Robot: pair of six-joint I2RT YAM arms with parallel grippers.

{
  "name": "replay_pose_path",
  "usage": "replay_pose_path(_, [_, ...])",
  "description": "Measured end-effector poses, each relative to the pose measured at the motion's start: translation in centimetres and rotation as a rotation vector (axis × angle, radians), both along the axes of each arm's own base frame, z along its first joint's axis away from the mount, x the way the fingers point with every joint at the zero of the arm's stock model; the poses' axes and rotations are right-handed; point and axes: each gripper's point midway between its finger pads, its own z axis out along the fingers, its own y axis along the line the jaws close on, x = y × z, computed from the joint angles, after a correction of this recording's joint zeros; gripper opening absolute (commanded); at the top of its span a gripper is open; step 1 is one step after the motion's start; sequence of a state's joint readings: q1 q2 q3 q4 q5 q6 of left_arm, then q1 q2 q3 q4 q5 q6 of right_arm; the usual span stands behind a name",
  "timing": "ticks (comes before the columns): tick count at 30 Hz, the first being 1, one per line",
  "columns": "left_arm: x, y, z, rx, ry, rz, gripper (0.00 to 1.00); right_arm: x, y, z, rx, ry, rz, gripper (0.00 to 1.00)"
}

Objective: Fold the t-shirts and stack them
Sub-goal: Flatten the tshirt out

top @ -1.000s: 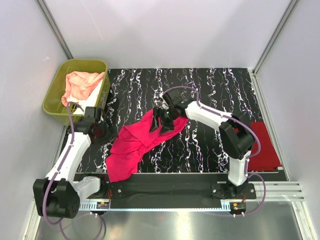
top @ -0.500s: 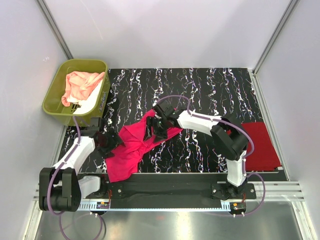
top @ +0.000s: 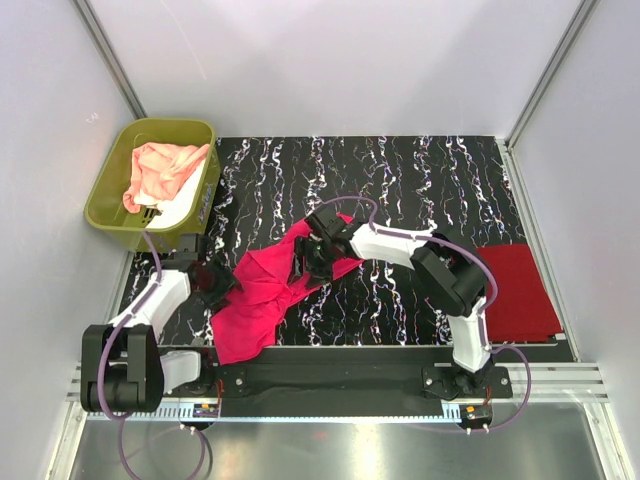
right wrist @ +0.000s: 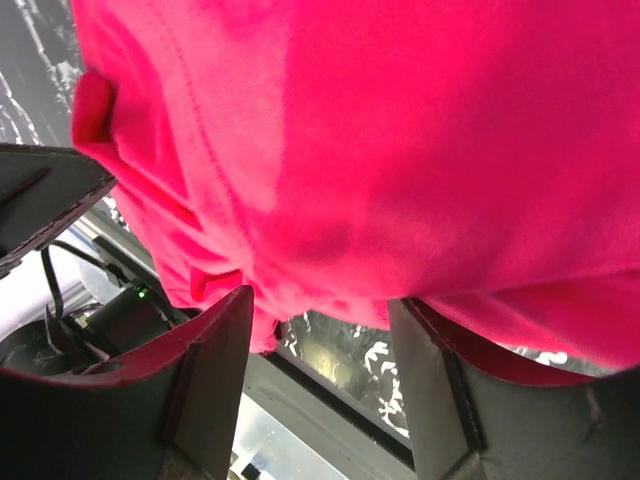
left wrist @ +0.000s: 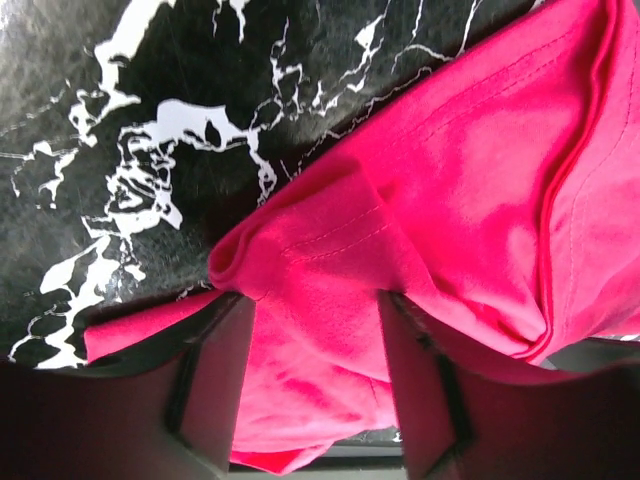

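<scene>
The hot pink t-shirt lies crumpled on the black marbled table, left of centre. My left gripper is at its left edge. In the left wrist view it is open, with a fold of the pink cloth lying between its fingers. My right gripper is over the shirt's upper right part. In the right wrist view it is open, with pink cloth just past the fingertips. The darker red t-shirt lies folded flat at the right. The peach-pink t-shirt and the white one are in the tub.
The olive-green tub stands at the back left, off the table's corner. The table is bounded by white walls and metal posts at the back and sides. The arm bases and a metal rail run along the near edge.
My left gripper has come down at the pink shirt's left edge. My right gripper has moved left and lower onto the shirt.
</scene>
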State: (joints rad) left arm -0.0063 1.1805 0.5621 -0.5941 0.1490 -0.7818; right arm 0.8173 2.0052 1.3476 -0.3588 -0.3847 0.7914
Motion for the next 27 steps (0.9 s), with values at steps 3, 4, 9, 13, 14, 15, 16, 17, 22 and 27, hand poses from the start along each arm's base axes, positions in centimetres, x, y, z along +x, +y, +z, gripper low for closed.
replay_pose_path(3, [0.2,0.1,-0.2,0.005,0.002,-0.001,0.39,0.0,0.0,-1.0,-0.013,0.017,-0.004,0.56])
replay_pose_path(4, [0.1,0.1,-0.3,0.007,0.005,-0.004,0.34,0.0,0.0,-1.3,-0.018,0.024,-0.006,0.52])
replay_pose_path(9, [-0.1,0.4,-0.3,0.031,0.010,-0.028,0.06,0.2,0.2,-1.2,-0.023,0.018,-0.001,0.38])
replay_pose_path(13, [0.4,1.0,1.5,0.067,-0.028,-0.047,0.01,0.9,0.2,-0.2,-0.032,-0.031,0.016,0.16])
replay_pose_path(14, [0.9,1.1,2.5,0.078,-0.055,-0.052,0.00,1.0,0.1,0.2,-0.035,-0.046,0.023,0.06])
replay_pose_path(15, [1.5,1.3,3.5,0.088,-0.085,-0.057,0.00,1.2,0.0,0.6,-0.036,-0.060,0.025,0.01])
replay_pose_path(16, [2.0,1.4,4.5,0.098,-0.112,-0.061,0.00,1.3,0.0,1.2,-0.037,-0.077,0.032,0.00])
replay_pose_path(17, [2.6,1.5,5.5,0.108,-0.139,-0.064,0.00,1.5,0.1,1.7,-0.035,-0.089,0.034,0.00])
replay_pose_path(22, [4.8,2.1,9.7,0.151,-0.246,-0.078,0.00,2.6,0.2,4.0,-0.026,-0.168,0.051,0.00])
replay_pose_path(27, [5.8,1.8,12.8,0.193,-0.307,-0.121,0.00,3.4,-2.1,7.1,-0.076,-0.282,0.038,0.00])
